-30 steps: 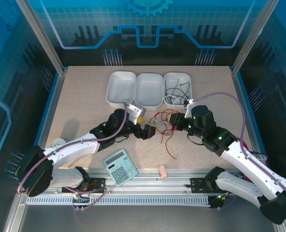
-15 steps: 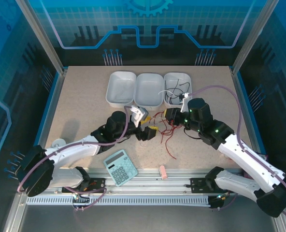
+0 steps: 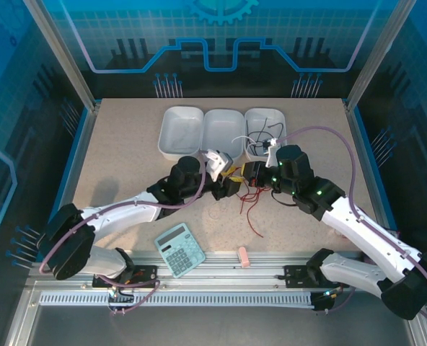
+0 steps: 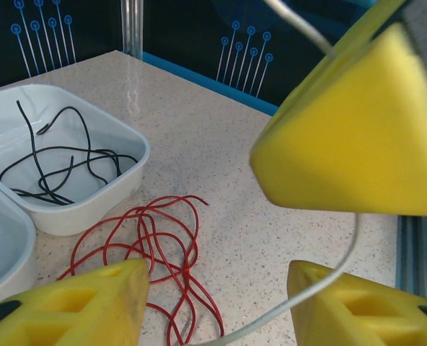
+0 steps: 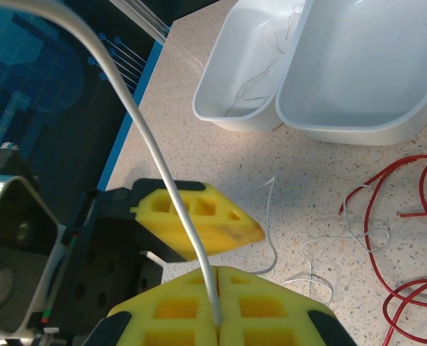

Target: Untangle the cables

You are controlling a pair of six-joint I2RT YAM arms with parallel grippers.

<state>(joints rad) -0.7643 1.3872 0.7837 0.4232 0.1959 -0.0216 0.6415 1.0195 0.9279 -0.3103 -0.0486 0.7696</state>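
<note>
On a speckled beige tabletop (image 3: 127, 151), inside blue-lit walls: right gripper (image 5: 217, 317) pinched shut on the white cable (image 5: 166, 176) — left gripper (image 4: 217, 288) spread open around that strand. Red cables (image 4: 156, 245) loose on the surface beside a white tray (image 4: 91, 205) of black cables (image 4: 62, 153).

My right fingers (image 5: 174, 313) are yellow rubbery plastic, matt and smooth, moulded with open cells. My left fingers (image 4: 76, 303) have the same soft, dull finish. The white cable (image 5: 151, 155) wears a smooth plastic sheath with a faint shine. The red cable (image 4: 159, 249) looks glossier and the black cable (image 4: 55, 155) flatter. At 9 o'clock in my left wrist view, the tray (image 4: 102, 202) is smooth, glossy white plastic. The worktop (image 4: 271, 180) is a speckled, stone-look beige with a soft sheen. At 6 o'clock from above, the rail (image 3: 213, 268) is bare brushed metal.
</note>
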